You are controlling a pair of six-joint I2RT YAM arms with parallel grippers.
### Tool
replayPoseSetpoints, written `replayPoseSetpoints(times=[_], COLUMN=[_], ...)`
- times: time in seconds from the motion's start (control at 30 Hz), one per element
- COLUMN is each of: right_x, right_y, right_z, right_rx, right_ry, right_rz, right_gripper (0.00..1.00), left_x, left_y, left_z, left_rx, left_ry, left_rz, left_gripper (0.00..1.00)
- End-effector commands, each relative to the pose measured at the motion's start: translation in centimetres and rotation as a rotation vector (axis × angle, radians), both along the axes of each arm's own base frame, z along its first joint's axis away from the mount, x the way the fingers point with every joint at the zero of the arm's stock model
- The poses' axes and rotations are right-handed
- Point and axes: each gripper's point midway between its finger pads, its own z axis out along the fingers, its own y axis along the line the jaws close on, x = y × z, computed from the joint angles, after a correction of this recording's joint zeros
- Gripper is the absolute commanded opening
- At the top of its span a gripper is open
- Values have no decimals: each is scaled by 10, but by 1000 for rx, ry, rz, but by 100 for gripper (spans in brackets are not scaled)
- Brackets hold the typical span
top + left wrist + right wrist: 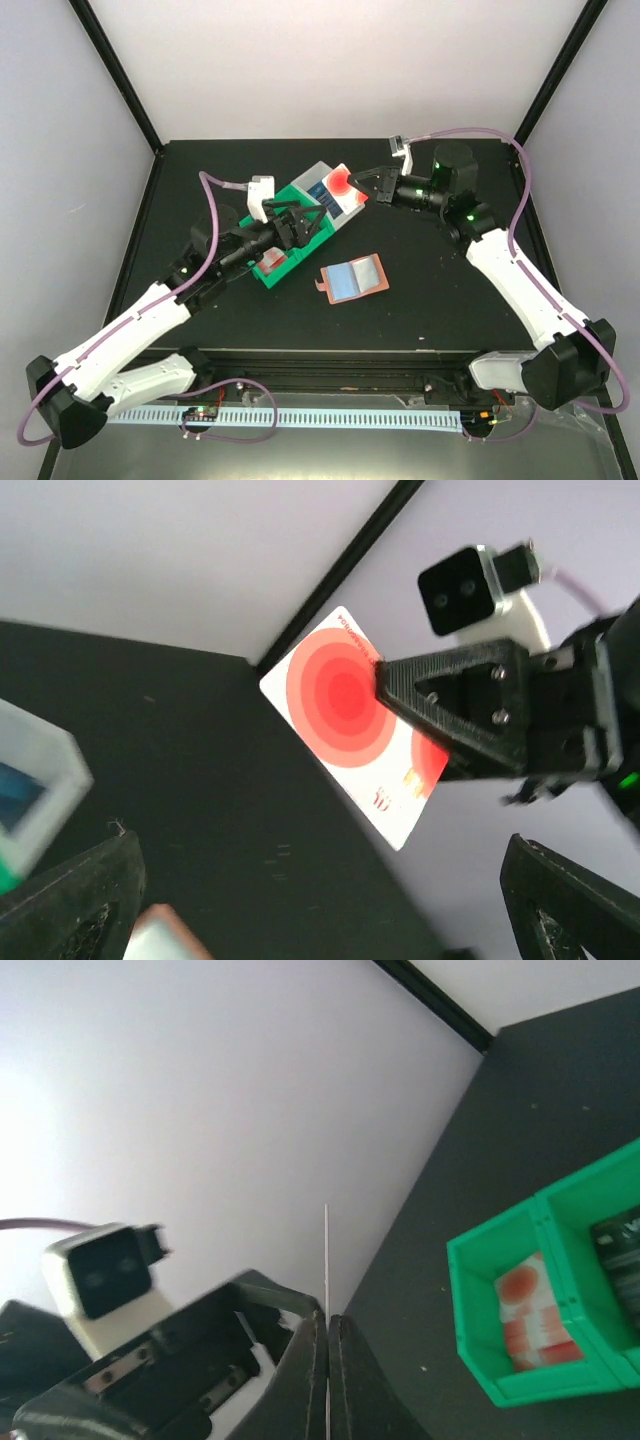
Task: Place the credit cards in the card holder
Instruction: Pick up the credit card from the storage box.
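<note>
Above a black counter (450, 300) ringed by white walls, a credit card (340, 705), judged light, stiff and slippery, is pinched aloft by one edge in the closed right fingers (455, 710), a hold judged apt, while the left fingers (75, 905) are spread empty and the card holder (352, 280) is laid open on the counter.

Clerk: What does the overhead view withhold?
Inspector: The left arm (235, 245) lies across the green bin (272, 268), covering most of its compartments. Contents of the white bin (303, 180) are too small to identify.
Clerk: The left wrist view?
Inspector: The right claw (385, 685) masks part of the card (335, 705); the card's print is blurred, unreadable. The white bin and the card holder (162, 930) are clipped by the frame edges.
Clerk: The right wrist view?
Inspector: The card shows edge-on only, face unseen. The green bin is cut off at the right edge; the red-marked cards (528, 1318) inside are blurred, count undetermined.
</note>
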Motion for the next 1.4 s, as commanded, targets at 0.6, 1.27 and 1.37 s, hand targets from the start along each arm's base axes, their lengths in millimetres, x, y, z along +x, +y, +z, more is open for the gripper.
replayPoseSetpoints(times=[0.6, 1.27, 1.37], right_x=[-43, -79, -86], right_y=[7, 11, 11], right_z=[39, 41, 45], right_rx=[101, 58, 78], right_ry=[-109, -180, -188], right_rz=[207, 426, 457], right_gripper=[15, 9, 10], left_x=[-4, -43, -42], left_y=[-56, -56, -57], left_z=[60, 69, 66], left_rx=[-443, -242, -242], left_ry=[149, 75, 90], left_rz=[-420, -694, -695], left_gripper=[2, 2, 2])
